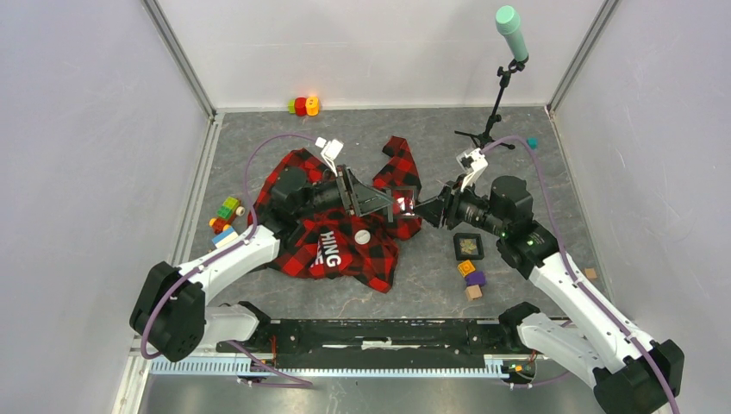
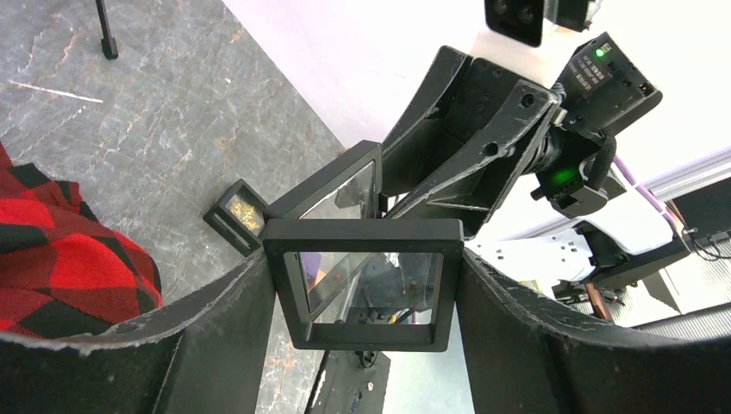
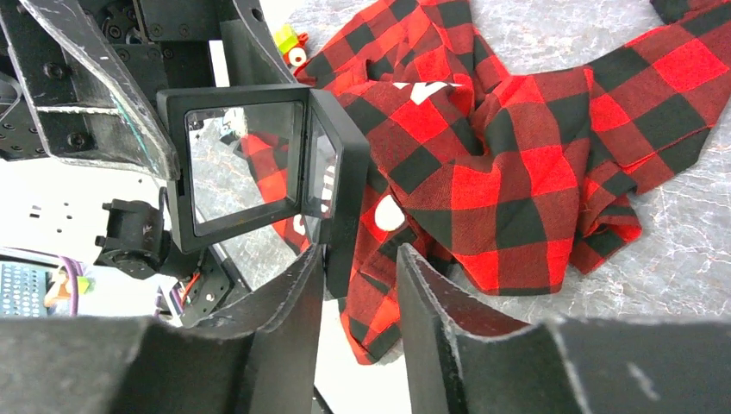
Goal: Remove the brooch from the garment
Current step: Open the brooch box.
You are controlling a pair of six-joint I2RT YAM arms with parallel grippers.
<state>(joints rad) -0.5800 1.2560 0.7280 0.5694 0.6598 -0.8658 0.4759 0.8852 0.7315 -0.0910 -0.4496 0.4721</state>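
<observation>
The left gripper (image 2: 366,269) was pressed onto one black frame of a hinged clear display case (image 2: 362,233), its fingers flat against the frame's two side edges. The right gripper (image 3: 358,259) was closing on the other leaf's edge. The case therefore hung swung open between the two arms, in the air above the table (image 1: 414,289).

Beneath it and to its left lay the red-and-black flannel shirt (image 3: 517,172), crumpled, with white lettering (image 1: 330,244) and a round white spot (image 1: 363,235) on its near part. The brooch could not be made out for certain on the cloth; it was not behind the case's clear panes. A small black-framed case (image 1: 468,246) with something gold inside sat on the table to the right, apart from the shirt.

The left arm lay across the shirt and was plainly the nearer one. The left gripper was occupied, though, so any reach down to the shirt with it would probably first need it to let go of the case.
</observation>
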